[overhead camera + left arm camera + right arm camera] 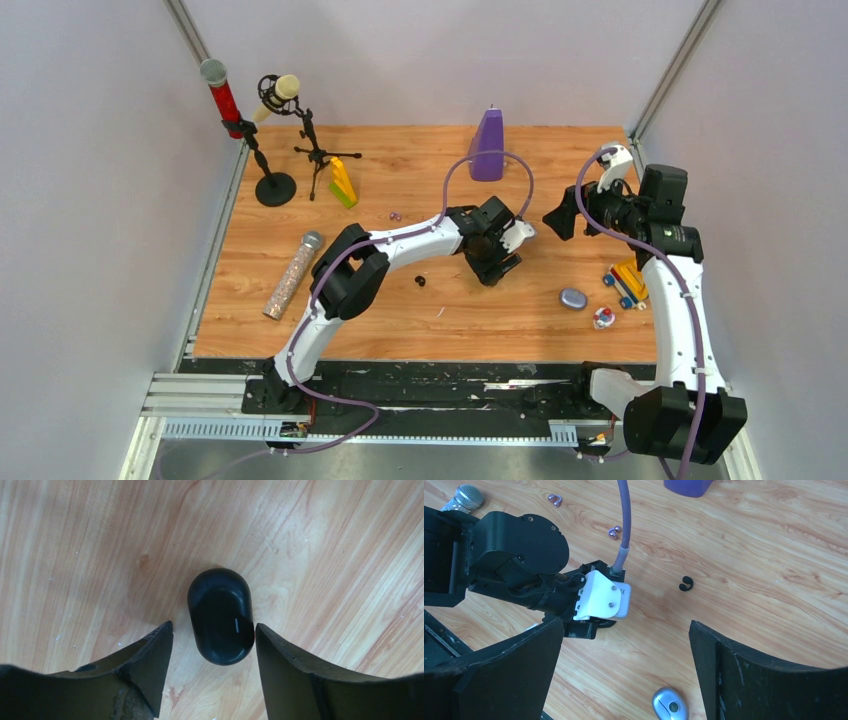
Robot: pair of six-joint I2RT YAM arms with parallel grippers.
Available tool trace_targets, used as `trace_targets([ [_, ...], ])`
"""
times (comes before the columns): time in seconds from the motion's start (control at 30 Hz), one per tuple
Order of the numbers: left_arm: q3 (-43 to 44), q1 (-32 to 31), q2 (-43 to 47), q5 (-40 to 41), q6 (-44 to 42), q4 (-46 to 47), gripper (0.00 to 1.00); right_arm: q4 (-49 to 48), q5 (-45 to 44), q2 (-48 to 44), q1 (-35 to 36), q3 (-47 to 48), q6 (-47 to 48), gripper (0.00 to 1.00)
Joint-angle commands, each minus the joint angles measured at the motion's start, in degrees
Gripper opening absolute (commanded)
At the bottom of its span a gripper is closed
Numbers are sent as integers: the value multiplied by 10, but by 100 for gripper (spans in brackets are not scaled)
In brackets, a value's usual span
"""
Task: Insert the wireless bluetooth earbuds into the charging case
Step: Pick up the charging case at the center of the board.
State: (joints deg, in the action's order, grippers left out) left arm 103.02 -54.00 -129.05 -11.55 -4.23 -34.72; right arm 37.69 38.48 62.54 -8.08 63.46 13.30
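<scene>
A black oval charging case [220, 615] lies shut on the wood, between the fingers of my left gripper [212, 626]. The right finger [280, 665] touches its side and the left finger [150, 660] stands a little off it. From above, the left gripper [492, 266] points down and hides this case. The black earbuds [419, 281] [685, 583] lie apart, one left of it and one behind it. The pale purple earbuds [394, 214] [614, 532] rest farther back. A silver-blue case [573, 299] [670, 706] lies shut to the right. My right gripper [556, 222] [625, 625] hovers open and holds nothing.
A red microphone [222, 95] and a cream one [282, 92] stand on stands at the back left, beside a yellow-green block [342, 183]. A purple cone [487, 145] stands at the back. A glitter microphone [292, 275] lies left; a toy vehicle [628, 283] sits right.
</scene>
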Motion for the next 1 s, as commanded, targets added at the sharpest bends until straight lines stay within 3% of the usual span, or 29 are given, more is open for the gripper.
trace_targets([
  [0.0,-2,-2,11,5,-5,6,67,-14,45,-6,-1,-9,1,100],
  [0.2,-16,-3,22,-1,-20,13,45,-14,86,10,-2,-13,-3,100],
  [0.27,-21,-3,32,-3,-27,15,43,-14,100,14,-2,-13,-6,100],
  [0.43,-43,-2,89,14,-58,19,44,-15,150,28,-2,-15,-13,100],
  [0.7,-141,5,294,45,-128,72,47,-22,280,80,-2,-11,-42,100],
  [0.97,-149,5,384,52,-136,62,48,-34,456,206,13,34,-106,87],
])
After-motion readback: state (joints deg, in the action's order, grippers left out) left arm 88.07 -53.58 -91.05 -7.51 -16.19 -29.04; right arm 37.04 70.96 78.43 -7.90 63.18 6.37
